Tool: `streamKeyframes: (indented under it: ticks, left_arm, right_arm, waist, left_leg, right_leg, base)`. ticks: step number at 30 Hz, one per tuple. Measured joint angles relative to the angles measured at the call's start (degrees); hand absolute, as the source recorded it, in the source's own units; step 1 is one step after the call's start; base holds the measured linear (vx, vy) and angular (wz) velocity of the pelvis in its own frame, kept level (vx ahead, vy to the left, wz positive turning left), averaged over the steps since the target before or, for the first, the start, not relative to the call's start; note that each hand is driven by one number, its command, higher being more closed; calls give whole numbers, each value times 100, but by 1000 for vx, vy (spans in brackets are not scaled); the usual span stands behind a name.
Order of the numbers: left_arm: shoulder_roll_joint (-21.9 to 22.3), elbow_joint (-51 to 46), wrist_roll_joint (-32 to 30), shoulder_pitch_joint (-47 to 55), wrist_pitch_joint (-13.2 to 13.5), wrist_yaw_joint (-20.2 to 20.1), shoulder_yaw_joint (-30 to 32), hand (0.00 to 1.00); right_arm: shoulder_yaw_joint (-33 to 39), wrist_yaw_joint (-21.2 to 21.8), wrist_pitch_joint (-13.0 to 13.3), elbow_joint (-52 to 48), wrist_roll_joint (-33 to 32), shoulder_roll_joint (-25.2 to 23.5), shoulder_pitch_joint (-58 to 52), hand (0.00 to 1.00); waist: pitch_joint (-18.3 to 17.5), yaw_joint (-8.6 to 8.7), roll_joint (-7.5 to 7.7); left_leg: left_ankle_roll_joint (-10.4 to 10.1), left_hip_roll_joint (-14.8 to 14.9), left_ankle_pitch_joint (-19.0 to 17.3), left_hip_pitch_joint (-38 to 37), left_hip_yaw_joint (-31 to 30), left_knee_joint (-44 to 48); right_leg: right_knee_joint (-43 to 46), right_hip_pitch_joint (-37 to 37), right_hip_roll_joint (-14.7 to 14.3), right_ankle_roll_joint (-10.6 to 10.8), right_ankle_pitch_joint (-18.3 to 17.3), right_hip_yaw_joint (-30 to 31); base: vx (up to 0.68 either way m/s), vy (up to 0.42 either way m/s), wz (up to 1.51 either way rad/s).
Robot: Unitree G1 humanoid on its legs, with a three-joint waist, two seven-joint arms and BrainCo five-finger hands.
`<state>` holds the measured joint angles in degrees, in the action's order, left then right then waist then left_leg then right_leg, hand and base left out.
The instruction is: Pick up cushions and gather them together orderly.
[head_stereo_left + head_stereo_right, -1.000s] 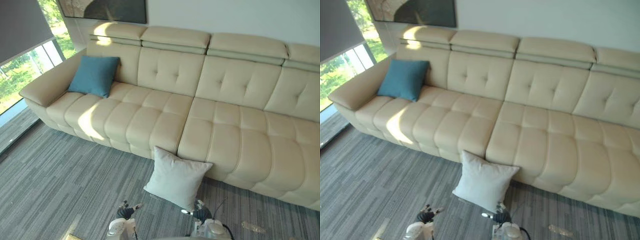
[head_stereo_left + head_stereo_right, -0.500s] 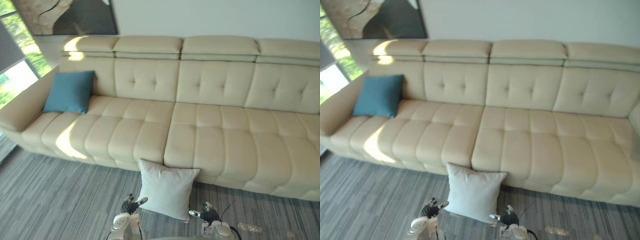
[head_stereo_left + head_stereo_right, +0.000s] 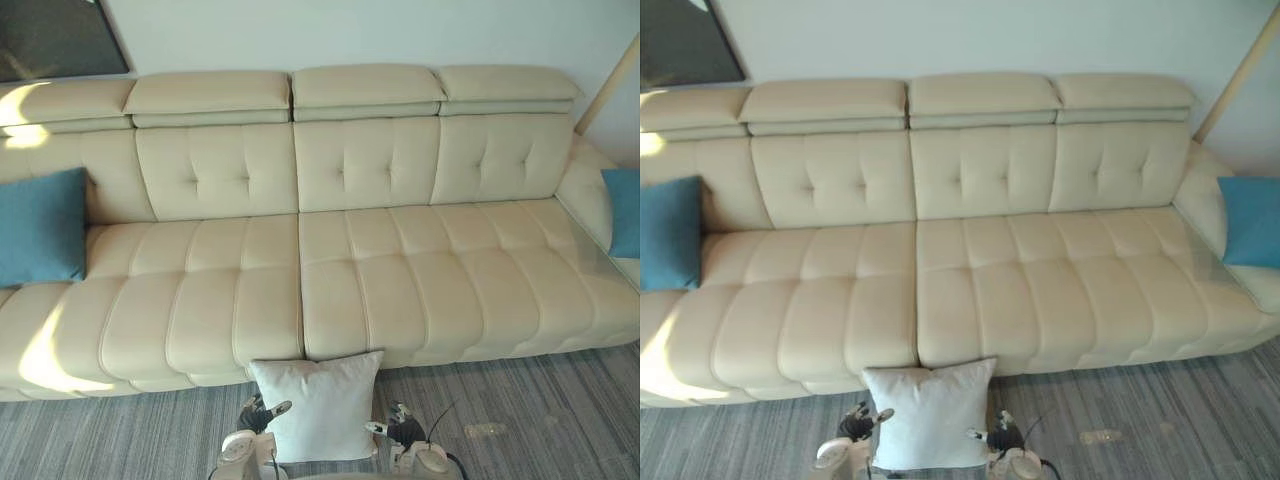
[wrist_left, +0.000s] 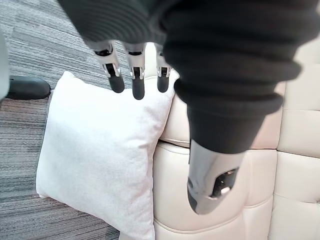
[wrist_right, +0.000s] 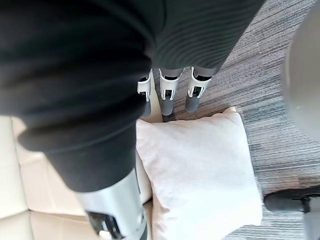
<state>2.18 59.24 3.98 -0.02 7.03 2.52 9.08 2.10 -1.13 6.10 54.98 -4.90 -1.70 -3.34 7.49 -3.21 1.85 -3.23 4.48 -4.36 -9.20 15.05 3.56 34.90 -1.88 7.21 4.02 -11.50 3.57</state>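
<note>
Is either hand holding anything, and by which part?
Nothing is held. The left hand and right hand are open, flanking the white cushion leaning against the sofa.

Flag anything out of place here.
The white cushion is off the sofa: it stands on the carpet, leaning against the sofa's front, between the open left hand and right hand. The left blue cushion and right blue cushion sit at opposite sofa ends.

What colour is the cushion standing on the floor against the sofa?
Plain white. The cushion shows best in the left wrist view.
</note>
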Motion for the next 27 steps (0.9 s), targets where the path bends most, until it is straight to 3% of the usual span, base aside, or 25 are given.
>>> streamKeyframes:
  ticks: [1, 2, 3, 4, 9, 23, 25, 26, 27]
  left_arm:
    - [10, 11, 0, -27, 2, 0, 4, 0]
    - [4, 94, 2, -13, 7, 1, 4, 0]
    - [-26, 106, 1, -23, 6, -3, -3, 0]
    - [-44, 106, -14, -58, 11, -2, 5, 0]
    - [134, 116, -42, 27, 3, -29, 29, 0]
    - [14, 98, -51, 75, 15, -15, -24, 0]
    - [12, 98, -51, 76, 16, -13, -27, 0]
    - [15, 99, -52, 80, 17, -11, -118, 0]
    - [15, 99, -52, 80, 17, -11, -118, 0]
  right_arm:
    - [-2, 2, 6, 4, 0, 18, -5, 0]
    - [-8, 5, 14, 4, 0, 4, -4, 0]
    - [-8, 3, 15, 21, 0, -16, -11, 0]
    - [10, 2, 21, 52, -6, -42, 8, 0]
    - [227, -3, 8, 101, -5, 123, -22, 0]
    - [448, -3, 14, 113, -24, 146, -185, 0]
    - [452, -3, 15, 113, -24, 150, -202, 0]
    - [471, -14, 28, 111, -24, 201, -233, 0]
    - [471, -14, 28, 111, -24, 201, -233, 0]
  waist:
    - [-5, 3, -100]
    - [-24, -7, -77]
    - [-37, -13, 42]
    - [-23, 10, 173]
    - [-120, 6, -174]
    - [-242, 3, 85]
    - [-249, 0, 92]
    - [-215, 12, -22]
    - [-216, 12, -22]
  left_leg:
    - [6, 92, -7, -38, -63, -84]
    - [-10, 143, 1, 30, -225, -100]
    - [-56, 65, 6, 76, -315, -105]
    - [-154, -57, 11, 79, -512, -134]
    - [-343, 126, 214, -38, -676, -390]
    - [-335, 19, 334, -97, -793, -666]
    - [-335, 10, 334, -95, -789, -667]
    - [-258, -31, 447, -190, -776, -872]
    - [-258, -31, 447, -190, -776, -872]
  right_leg:
    - [135, 144, -82, -54, -354, -18]
    - [-387, 212, -209, -118, -605, -19]
    - [-876, 181, -186, -192, -316, 7]
    - [-1137, 65, -81, -52, -432, -115]
    - [-1868, -385, -228, -129, -458, -428]
    - [-2497, -731, -161, -51, -206, -608]
    - [-2522, -738, -148, -43, -198, -611]
    - [-2715, -819, -125, -16, -50, -609]
    - [-2715, -819, -125, -16, -50, -609]
  base:
    - [27, -116, 39]
    - [3, -110, 49]
    - [21, -171, 67]
    - [21, -154, 56]
    - [1, -112, 19]
    - [6, 2, 6]
    - [0, 0, 0]
    - [0, 0, 0]
    - [0, 0, 0]
